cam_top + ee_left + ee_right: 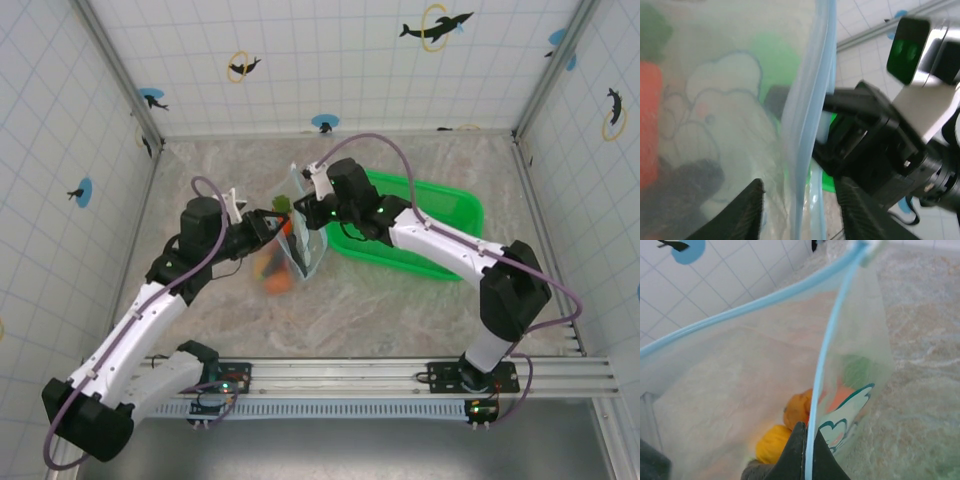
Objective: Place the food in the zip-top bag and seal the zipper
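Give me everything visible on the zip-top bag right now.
The zip-top bag is clear, floppy plastic with a light-blue print, held upright, mouth open: its pale blue zipper strips are spread apart. Orange, yellow and green food lies at the bottom. The right gripper pinches one rim strip; the left gripper straddles the edge, jaws apart.

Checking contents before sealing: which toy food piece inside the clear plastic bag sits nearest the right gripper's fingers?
The dark grey-brown long piece, lowest in the right wrist view, beside the fingers; the brownish-orange oval and green piece lie farther off.
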